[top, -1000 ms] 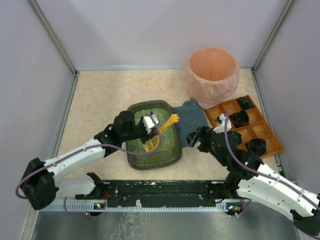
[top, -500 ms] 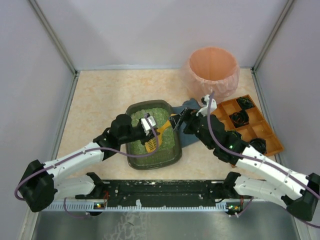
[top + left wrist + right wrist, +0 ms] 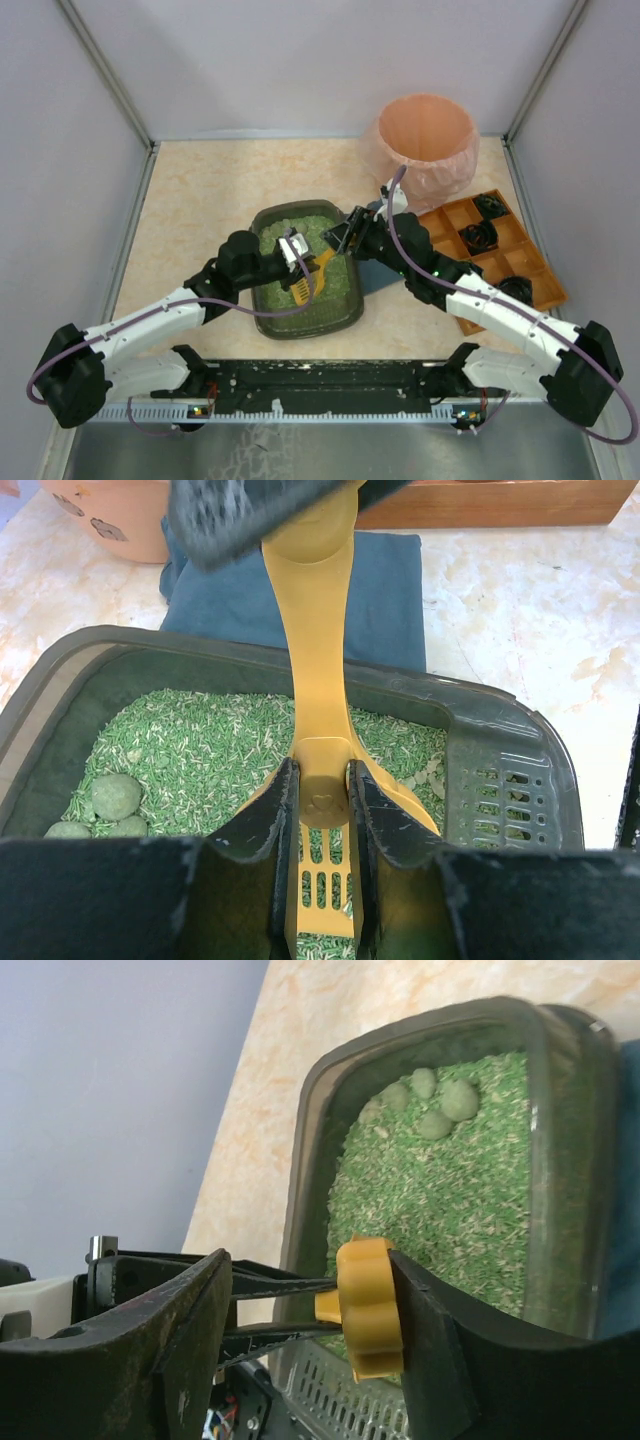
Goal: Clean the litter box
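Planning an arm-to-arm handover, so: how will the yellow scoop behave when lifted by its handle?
The yellow scoop looks like moulded plastic, so it is probably stiff. Thin and slotted, it is likely light. Its smooth handle might pivot, since the left claw pinches only the narrow neck.

In the left wrist view the yellow scoop [image 3: 318, 710] loses its handle end behind the blurred fingers [image 3: 240, 515] of the right gripper [image 3: 340, 238] and its slotted blade behind the fingers [image 3: 262, 830] of the left gripper [image 3: 322, 780] and the bottom edge, while from above the right arm [image 3: 480, 300] covers most of the blue cloth [image 3: 375, 278].
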